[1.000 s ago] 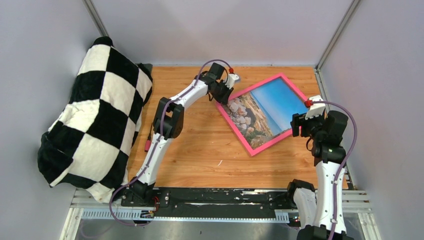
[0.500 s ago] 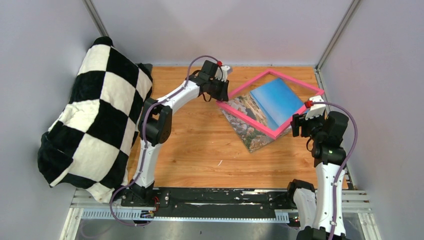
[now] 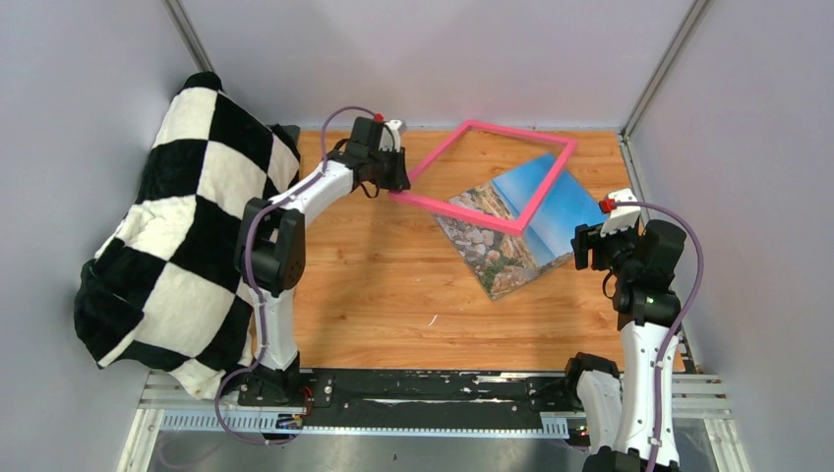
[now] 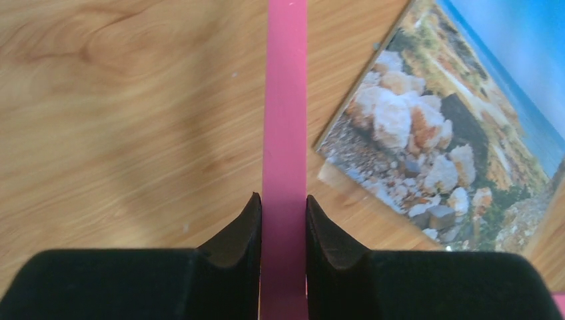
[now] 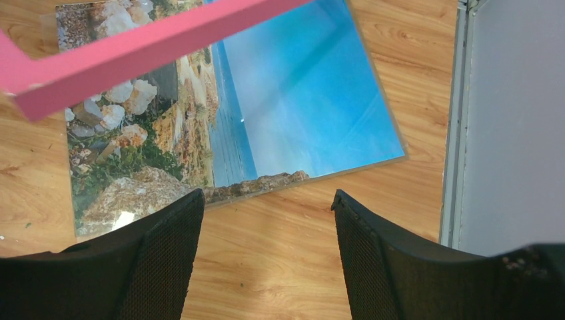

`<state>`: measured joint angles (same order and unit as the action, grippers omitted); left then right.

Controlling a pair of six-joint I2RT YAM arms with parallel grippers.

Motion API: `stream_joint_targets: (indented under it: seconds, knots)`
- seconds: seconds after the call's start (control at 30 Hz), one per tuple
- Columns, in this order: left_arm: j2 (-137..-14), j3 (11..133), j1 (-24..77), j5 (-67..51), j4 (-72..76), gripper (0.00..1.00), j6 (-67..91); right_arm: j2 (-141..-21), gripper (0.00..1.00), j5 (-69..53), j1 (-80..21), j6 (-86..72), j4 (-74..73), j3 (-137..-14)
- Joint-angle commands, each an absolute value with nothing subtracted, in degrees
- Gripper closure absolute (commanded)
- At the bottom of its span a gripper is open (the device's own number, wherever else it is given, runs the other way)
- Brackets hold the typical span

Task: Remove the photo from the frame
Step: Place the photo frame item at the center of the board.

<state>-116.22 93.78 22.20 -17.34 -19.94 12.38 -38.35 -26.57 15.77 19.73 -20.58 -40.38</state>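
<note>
From above, two arms reach over one wooden counter [image 3: 374, 295]. The left fingers [image 3: 393, 177] are clenched on one side of the single pink frame [image 3: 462, 210], near its corner, and hold it tilted in the air, clear of the counter. The frame is an open rectangle with wood and part of the picture visible through it. One photo [image 3: 511, 246] lies flat on the counter toward the right, its stony shore end nearer the middle and its blue sky end toward the right wall. The right fingers [image 3: 585, 246] hang just beside the photo's right edge, spread and grasping nothing. One black-and-white checked cushion [image 3: 187, 226] leans against the left wall, well apart from the photo.

From the left wrist, two black fingers [image 4: 233, 243] pinch one pink strip of the frame [image 4: 284, 100] between them, one on each side, touching it. The photo [image 4: 426, 133] lies below and to the right, showing pale stones and a band of blue.

From the right wrist, two black fingers [image 5: 156, 253] stand wide apart with only bare wood and the photo's near edge between them. The photo [image 5: 300, 100] rests flat on the counter [image 5: 280, 267]. One corner of the frame [image 5: 146, 53] crosses above the photo's upper left part, not touching it.
</note>
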Motion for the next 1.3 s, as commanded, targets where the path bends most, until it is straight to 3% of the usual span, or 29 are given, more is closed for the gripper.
stream_joint_targets:
  seconds: [0.0,0.3,0.7,1.27]
  knots:
    - [-109.3,87.5,18.8,-17.7,-15.7,1.00,14.2,-37.6,0.27,-26.9,16.0,20.3,-20.1,-39.5]
    - [-98.1,69.4,11.4,-14.9,-12.5,1.00,13.0,-37.8,0.27,-27.3,16.0,20.0,-20.0,-39.5]
    - [-87.7,53.9,4.3,-12.6,-12.4,1.00,7.8,-38.0,0.27,-27.6,16.0,19.8,-20.0,-39.4]
    - [-80.8,49.3,0.2,-0.1,-23.2,1.00,0.4,-39.8,0.28,-28.8,16.0,18.8,-20.0,-39.3]
